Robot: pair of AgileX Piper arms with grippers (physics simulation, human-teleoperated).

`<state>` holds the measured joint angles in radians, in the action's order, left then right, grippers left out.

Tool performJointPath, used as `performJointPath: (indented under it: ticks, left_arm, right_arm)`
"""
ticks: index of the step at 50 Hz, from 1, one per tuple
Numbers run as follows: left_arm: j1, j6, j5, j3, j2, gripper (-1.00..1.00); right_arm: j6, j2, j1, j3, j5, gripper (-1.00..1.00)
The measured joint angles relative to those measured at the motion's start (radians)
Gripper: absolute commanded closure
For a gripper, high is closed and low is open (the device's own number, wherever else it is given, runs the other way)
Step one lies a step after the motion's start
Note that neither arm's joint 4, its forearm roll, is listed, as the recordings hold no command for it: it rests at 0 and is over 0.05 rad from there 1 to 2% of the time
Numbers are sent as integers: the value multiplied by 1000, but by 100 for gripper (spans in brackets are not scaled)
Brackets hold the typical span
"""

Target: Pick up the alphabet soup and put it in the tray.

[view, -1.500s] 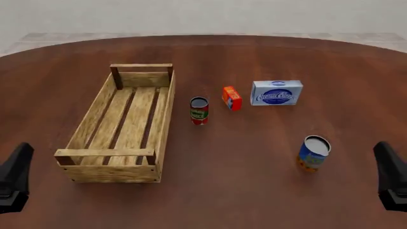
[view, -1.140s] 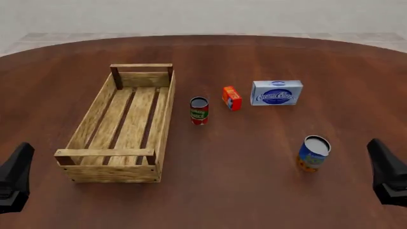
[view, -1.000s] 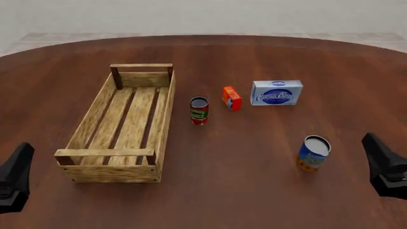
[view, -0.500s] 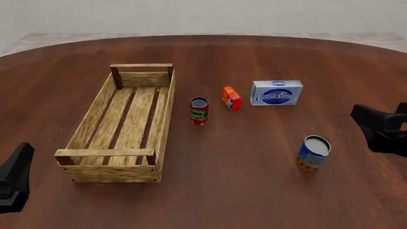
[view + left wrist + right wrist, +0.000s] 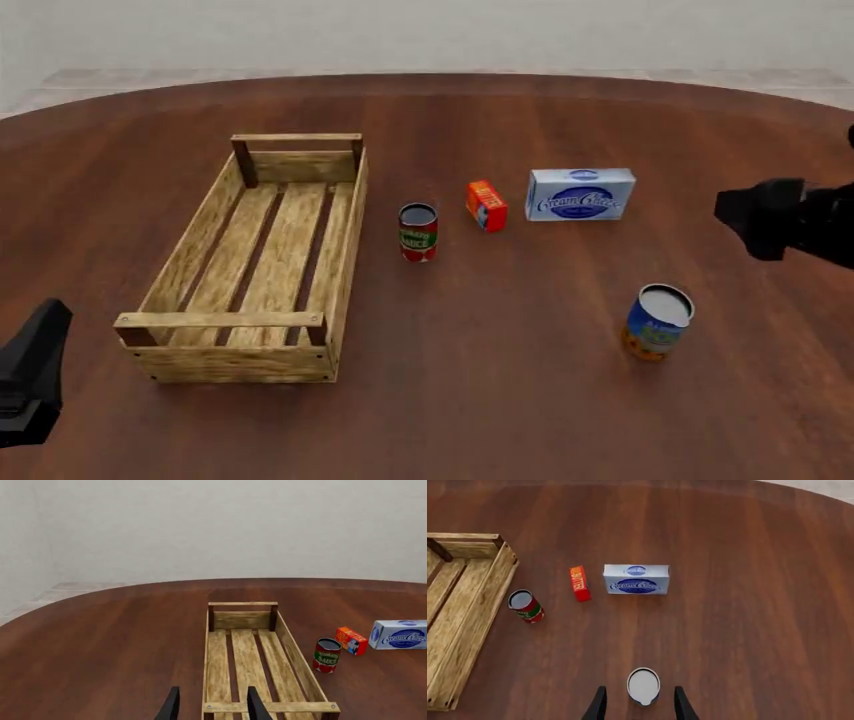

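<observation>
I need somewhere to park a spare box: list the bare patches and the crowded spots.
Bare: the tabletop between the tray and the alphabet soup, and the wood beyond the tray. Crowded: the row of red-and-green can, orange box and blue-and-white box.

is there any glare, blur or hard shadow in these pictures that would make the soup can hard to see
Front view: flat, even light, only faint soft shadows, the alphabet soup sharp. Right wrist view: its pale lid clear between the right pincer fingers, no glare. Left wrist view: sharp on the tray, but the can is out of frame.
</observation>
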<state>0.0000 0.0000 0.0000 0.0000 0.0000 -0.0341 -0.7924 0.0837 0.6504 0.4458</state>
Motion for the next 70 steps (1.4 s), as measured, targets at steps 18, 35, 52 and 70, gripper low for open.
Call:
performJointPath:
  ticks: [18,35,52,70]
  left_arm:
    - [0,0,0,0,0,-100]
    - [0,0,0,0,0,-100]
    - [0,0,0,0,0,-100]
    - [0,0,0,0,0,-100]
  right_arm:
    - [-29,-175,5,-26,-87,-100]
    - [-54,-267,1,-88,-182,-100]
    - [-70,-333,1,-122,-254,-100]
    - [-86,-411,2,-156,-339,-100]
